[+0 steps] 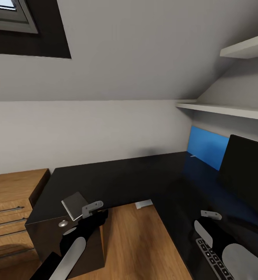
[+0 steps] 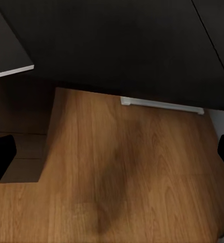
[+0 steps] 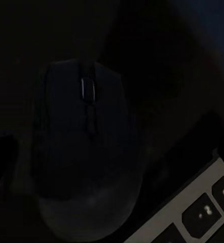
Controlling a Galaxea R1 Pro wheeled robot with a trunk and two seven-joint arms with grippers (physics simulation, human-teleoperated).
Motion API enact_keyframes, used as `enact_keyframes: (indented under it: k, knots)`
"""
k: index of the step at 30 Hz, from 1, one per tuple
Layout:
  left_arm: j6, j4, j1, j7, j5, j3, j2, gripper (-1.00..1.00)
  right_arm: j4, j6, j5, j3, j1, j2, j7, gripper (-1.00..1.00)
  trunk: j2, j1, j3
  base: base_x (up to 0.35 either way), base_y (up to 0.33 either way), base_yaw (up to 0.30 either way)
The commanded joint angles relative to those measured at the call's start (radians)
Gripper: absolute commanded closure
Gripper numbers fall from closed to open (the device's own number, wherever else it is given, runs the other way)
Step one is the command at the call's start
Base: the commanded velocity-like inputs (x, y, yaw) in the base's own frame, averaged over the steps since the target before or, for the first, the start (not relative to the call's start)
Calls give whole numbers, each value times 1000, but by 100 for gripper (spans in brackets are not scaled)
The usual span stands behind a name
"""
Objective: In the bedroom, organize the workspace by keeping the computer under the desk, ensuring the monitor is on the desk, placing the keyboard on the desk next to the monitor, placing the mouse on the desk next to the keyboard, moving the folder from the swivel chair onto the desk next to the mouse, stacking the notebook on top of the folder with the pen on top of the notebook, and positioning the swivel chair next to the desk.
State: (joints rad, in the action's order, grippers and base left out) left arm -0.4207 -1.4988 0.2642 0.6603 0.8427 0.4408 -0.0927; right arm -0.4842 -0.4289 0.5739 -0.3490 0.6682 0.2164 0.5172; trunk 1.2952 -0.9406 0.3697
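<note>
We judge the step in hand to be the mouse: the right gripper [image 1: 211, 223] hangs low over the black counter [image 1: 125, 179], and its wrist camera looks straight down on a dark mouse [image 3: 84, 152] lying just beside the corner of the keyboard [image 1: 214, 258]. Whether its jaws are apart or together we cannot tell; the fingers are lost in the gloom. The monitor [image 1: 245, 175] already stands on the counter at the right, near the blue back panel [image 1: 206, 146].

Next, we reckon, the mouse wants only a small nudge or a release close by the keyboard.

The left gripper [image 1: 90, 208] hovers at the counter's near edge beside a small grey notebook [image 1: 75, 204]; its jaws stand wide apart over the wood floor [image 2: 122, 177]. The keyboard is cut off by the frame's edge, and the mouse is barely legible.
</note>
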Motion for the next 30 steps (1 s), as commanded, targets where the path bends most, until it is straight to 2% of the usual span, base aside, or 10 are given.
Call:
enact_keyframes:
  k: [1, 14, 22, 26, 28, 30]
  knots:
    - [-1, -1, 1, 9, 7, 2, -1, -100, -3, -4, 8, -8, 1, 1, 7, -100, 1, 0, 1, 0, 0, 0]
    - [-1, 1, 1, 10, 7, 2, -1, -100, -89, 4, 9, -7, 1, 3, 7, -100, -90, 50, -39, 0, 0, 0]
    - [-1, 6, 1, 10, 6, 2, -1, -100, -234, 23, 14, -10, -1, -1, 17, -100, -146, 80, -64, 0, 0, 5]
    - [-1, 7, 1, 9, 6, 2, -1, -100, -302, 26, 12, -10, -4, -21, 30, -100, -146, 80, -62, 0, 0, 114]
    - [-2, 8, 1, 9, 6, 2, -1, -100, -347, 27, 11, -11, -7, -46, 74, -100, -146, 80, -60, 0, 0, 176]
    - [-2, 10, 1, 8, 5, 2, -1, -100, -356, 26, 12, -12, -8, -56, 95, -100, -146, 80, -58, 0, 0, 195]
